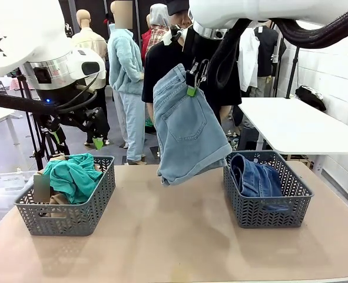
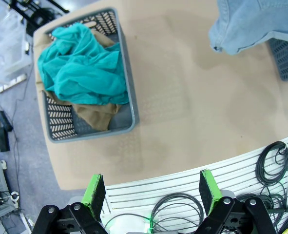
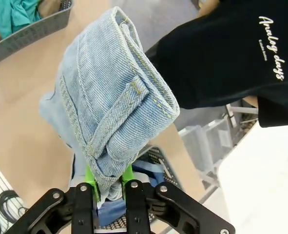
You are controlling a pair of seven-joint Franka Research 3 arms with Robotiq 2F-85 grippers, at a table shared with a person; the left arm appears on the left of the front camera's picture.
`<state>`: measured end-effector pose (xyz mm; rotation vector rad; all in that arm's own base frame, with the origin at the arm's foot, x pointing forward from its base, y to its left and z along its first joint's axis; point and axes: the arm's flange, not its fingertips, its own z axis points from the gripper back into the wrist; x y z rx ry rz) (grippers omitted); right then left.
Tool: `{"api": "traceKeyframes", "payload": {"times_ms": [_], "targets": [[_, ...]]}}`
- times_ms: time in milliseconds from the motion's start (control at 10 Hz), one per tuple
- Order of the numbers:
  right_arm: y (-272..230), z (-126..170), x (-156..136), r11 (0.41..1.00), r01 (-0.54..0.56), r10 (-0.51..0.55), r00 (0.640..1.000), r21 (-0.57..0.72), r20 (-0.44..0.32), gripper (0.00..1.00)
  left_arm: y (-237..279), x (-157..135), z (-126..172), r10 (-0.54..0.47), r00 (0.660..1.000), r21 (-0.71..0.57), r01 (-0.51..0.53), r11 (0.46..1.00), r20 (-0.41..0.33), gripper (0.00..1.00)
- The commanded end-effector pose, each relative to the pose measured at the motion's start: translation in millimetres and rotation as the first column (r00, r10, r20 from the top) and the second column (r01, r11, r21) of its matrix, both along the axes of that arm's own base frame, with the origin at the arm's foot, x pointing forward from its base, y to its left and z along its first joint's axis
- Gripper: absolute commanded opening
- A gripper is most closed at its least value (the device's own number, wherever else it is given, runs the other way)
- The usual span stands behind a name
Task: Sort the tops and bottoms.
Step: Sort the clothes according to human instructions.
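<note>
A light blue pair of denim shorts (image 1: 185,127) hangs high over the middle of the table, and my right gripper (image 1: 192,79) is shut on its waistband. In the right wrist view the folded waistband (image 3: 109,97) is pinched by the right gripper (image 3: 109,179). A darker blue pair (image 1: 256,177) lies in the right basket (image 1: 291,212). The teal-green shirt (image 1: 73,174) lies over a tan shirt (image 2: 97,114) in the left basket (image 1: 68,221). My left gripper (image 1: 96,137) hovers open higher than that basket and on its near side; its own view shows the left gripper (image 2: 151,187) wide apart, holding nothing.
A person in a black T-shirt (image 3: 231,53) stands at the far side, just behind the hanging shorts. A white side table (image 1: 297,124) is at the back right. Bare tabletop (image 1: 174,236) lies between the two baskets.
</note>
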<state>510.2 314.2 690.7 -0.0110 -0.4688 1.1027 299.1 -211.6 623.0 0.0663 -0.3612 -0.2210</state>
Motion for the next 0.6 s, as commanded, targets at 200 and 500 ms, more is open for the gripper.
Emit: {"api": "traceKeyframes", "payload": {"times_ms": [200,500], "targets": [[0.5,4.0,1.8,1.000,0.000,-0.001,1.000,0.004,0.018,0.00,3.2,-0.3,0.5,0.000,1.000,0.004,0.000,1.000,-0.005,1.00],[0.5,4.0,1.8,1.000,0.000,-0.001,1.000,0.004,0.018,0.00,3.2,-0.3,0.5,0.000,1.000,0.004,0.000,1.000,-0.005,1.00]]}}
